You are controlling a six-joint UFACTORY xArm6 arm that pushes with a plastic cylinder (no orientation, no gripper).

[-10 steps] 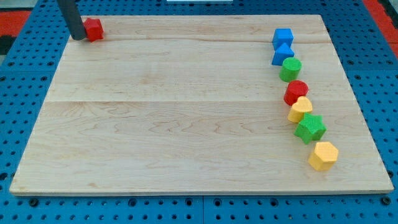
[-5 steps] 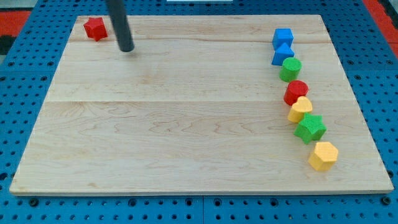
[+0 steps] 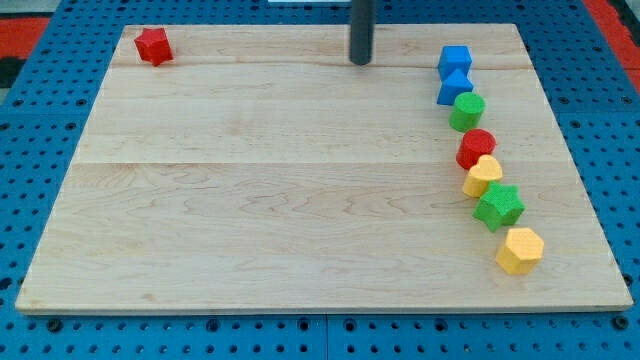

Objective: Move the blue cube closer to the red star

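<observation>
The red star point(image 3: 153, 45) lies at the top left corner of the wooden board point(image 3: 300, 170). The blue cube point(image 3: 455, 60) sits at the top right, heading a column of blocks. Right below it and touching it is a second blue block point(image 3: 454, 88). My tip point(image 3: 360, 61) rests on the board near the top edge, right of centre, about 95 px to the left of the blue cube and far right of the red star. It touches no block.
Below the blue blocks runs a column: a green cylinder point(image 3: 466, 110), a red cylinder point(image 3: 476, 148), a yellow block point(image 3: 483, 175), a green star point(image 3: 498, 205) and a yellow hexagon point(image 3: 520, 249). Blue pegboard surrounds the board.
My tip has moved from beside the red star rightward along the top of the board to near the blue cube. The red star has shifted slightly to the right; no other block has moved.
</observation>
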